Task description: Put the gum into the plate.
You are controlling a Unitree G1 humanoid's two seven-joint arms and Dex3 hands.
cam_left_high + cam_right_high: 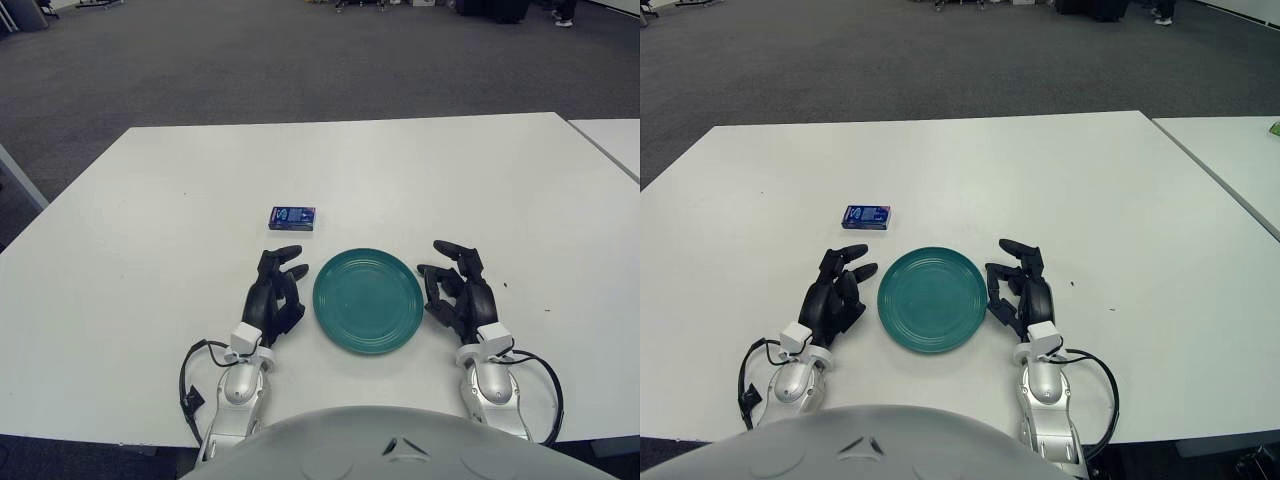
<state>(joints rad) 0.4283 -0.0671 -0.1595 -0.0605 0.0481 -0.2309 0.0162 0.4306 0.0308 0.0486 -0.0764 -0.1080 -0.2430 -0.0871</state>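
My left hand point(275, 295): resting on the table at the plate's 9 o'clock, just beside the rim, fingers loosely curled and grasping nothing.
My right hand point(458, 290): resting at the plate's 3 o'clock, just beside the rim, fingers relaxed the same way and empty.
Plate point(340, 318): teal, flat and shallow, lying between my two hands with nothing in it.
Gum point(292, 217): a small dark blue pack lying flat on the white table point(150, 260), at about 11 o'clock from the plate and near it, straight ahead of my left hand.
Progress: I judge the task not yet begun, since the pack lies untouched outside the plate.
Risk, grasp: the pack is thin and lies flat, so my fingers could skid it away across the smooth top instead of getting under it.
Risk, plate: my left hand sits so close to the rim that lifting carelessly could nudge the plate sideways.
Risk, release: the plate is shallow, so a pack let go too high or near the edge could slide back out.
Left eye view only: a table leg at the far left edge and more of the floor on that side.
Right eye view only: more of the neighbouring table point(1230, 160) at 2 o'clock, with a small green thing at its far right edge that I cannot identify.
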